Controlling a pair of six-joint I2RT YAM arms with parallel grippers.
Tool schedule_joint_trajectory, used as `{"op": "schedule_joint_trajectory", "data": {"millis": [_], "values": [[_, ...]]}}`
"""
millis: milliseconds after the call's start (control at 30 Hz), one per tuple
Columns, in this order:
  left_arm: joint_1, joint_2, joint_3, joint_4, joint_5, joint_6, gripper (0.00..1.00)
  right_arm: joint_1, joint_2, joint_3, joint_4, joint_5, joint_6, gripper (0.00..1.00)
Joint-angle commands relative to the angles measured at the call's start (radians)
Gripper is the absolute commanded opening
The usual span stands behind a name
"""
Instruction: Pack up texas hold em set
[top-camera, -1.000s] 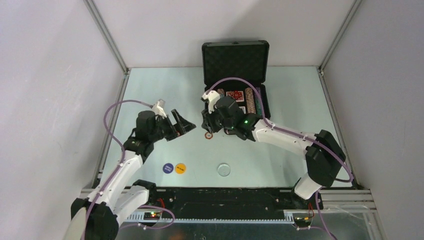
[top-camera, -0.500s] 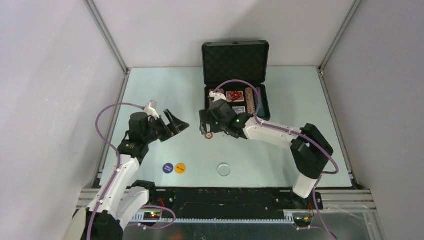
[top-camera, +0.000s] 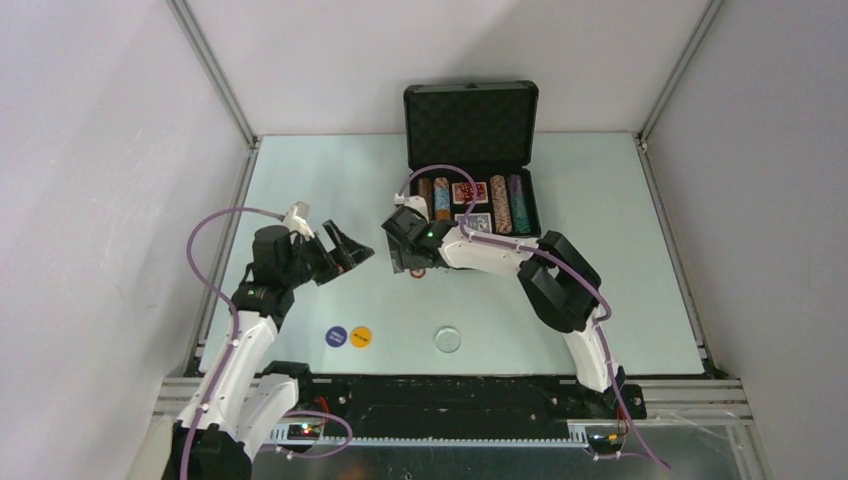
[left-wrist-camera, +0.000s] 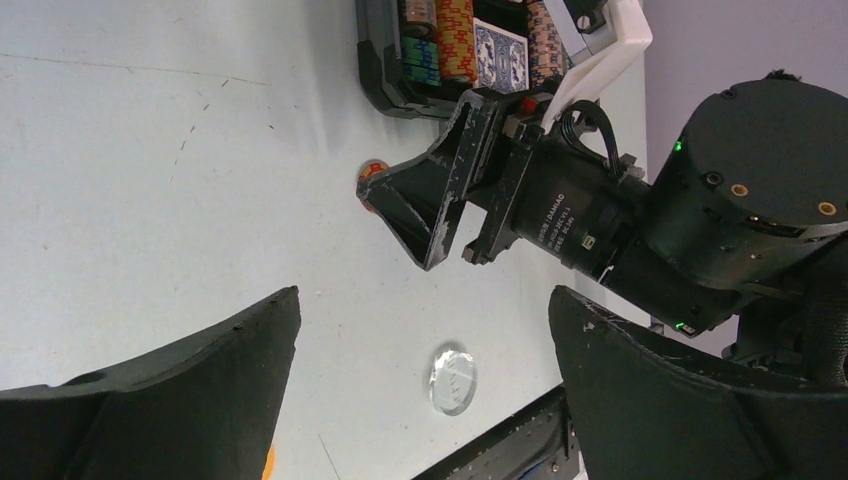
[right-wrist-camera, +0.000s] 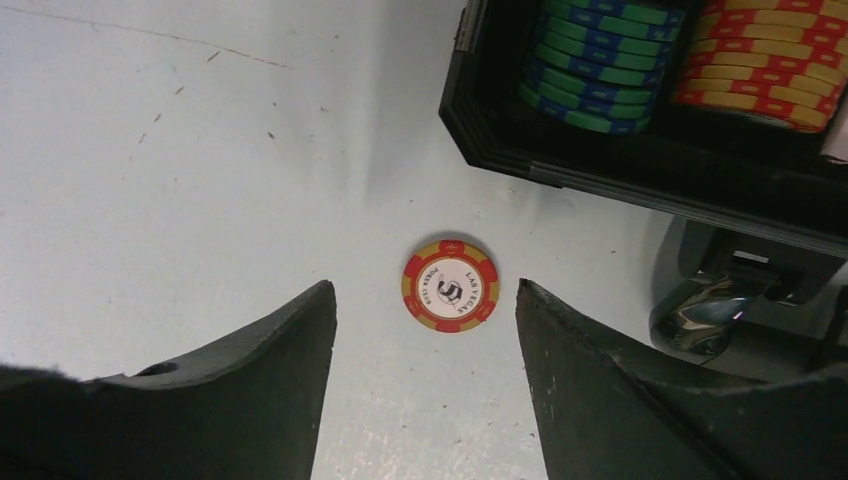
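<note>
- A red-and-yellow poker chip lay flat on the pale blue-green table, just beside a corner of the black hard case. Its white centre bore a large "5" under small arched lettering that looked like "LAS VEGAS".
- The right pincer stood wide open over that chip, one finger on either side, gripping nothing.
- The left pincer was likewise spread wide and empty, over bare table to the left of the right one.
- White print ran along the black motor housing behind the right pincer, too small to read with certainty.
- The case sat open at the far middle of the table, its egg-crate foam lid upright.
- Inside lay a green-and-blue chip stack next to a red-and-yellow chip stack, plus a red-backed card deck and a blue-backed card deck.
- Near the front edge lay a round blue button and a round yellow button side by side, their writing too small to read. A clear round disc lay apart to their right.
- The table showed faint scratches; plain grey walls and aluminium frame posts enclosed it.
</note>
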Motion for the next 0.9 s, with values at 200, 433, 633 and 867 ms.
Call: {"op": "schedule_joint_trajectory", "data": {"millis": [200,433,633,867], "values": [[0.024,-0.012,0.011,0.006,0.046,0.035,0.98,0.009,0.085,0.111,-0.162,0.09,0.018,0.65],[0.026,-0.001,0.015,0.007,0.053,0.029,0.98,0.006,0.111,0.111,-0.161,0.036,0.016,0.63],[0.026,-0.003,0.014,0.006,0.053,0.03,0.98,0.007,0.143,0.135,-0.171,0.01,0.002,0.57],[0.028,-0.004,0.011,0.005,0.054,0.028,0.98,0.018,0.182,0.159,-0.196,0.003,-0.011,0.55]]}}
